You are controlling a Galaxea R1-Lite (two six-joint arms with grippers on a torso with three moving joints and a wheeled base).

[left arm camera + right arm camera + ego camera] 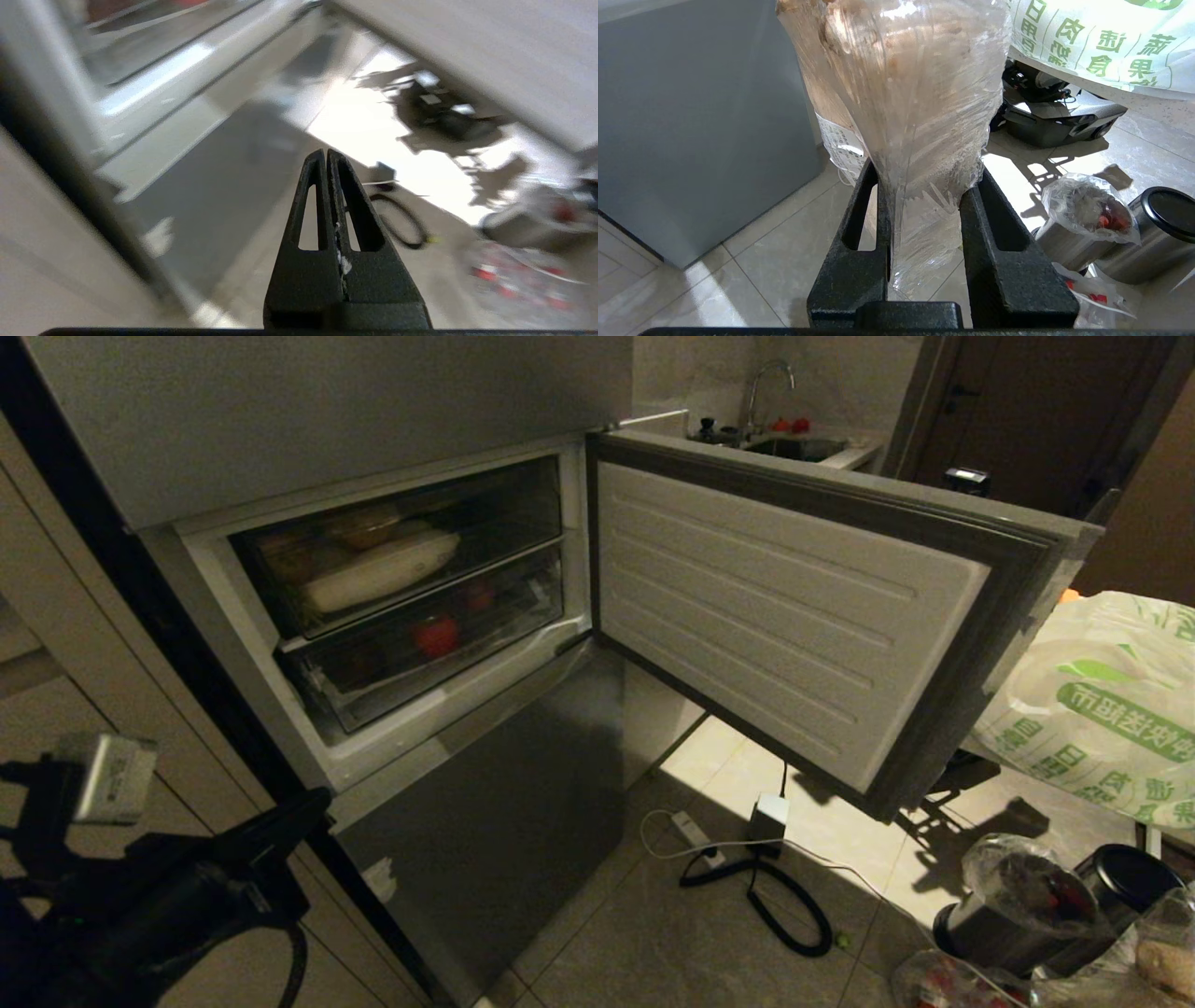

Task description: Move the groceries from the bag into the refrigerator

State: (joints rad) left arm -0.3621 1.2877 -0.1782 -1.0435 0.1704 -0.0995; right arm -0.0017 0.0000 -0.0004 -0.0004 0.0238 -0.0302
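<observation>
While the refrigerator (392,607) door stands open at frame centre to receive goods, the right pincer (924,186) clamps a plastic-wrapped beige pack (906,93) ready for loading, and the left pincer (326,156) is pressed closed, empty.

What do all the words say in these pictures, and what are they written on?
"日用", "肉", "速食", "蔬果": green characters on the white bag, right wrist view.
Head view: the same bag shows more green characters on a green band, turned sideways and too creased to read surely.
White label behind the clear-wrapped pack held by the right gripper: print too small.
Pale tag on the left arm: blurred.
</observation>
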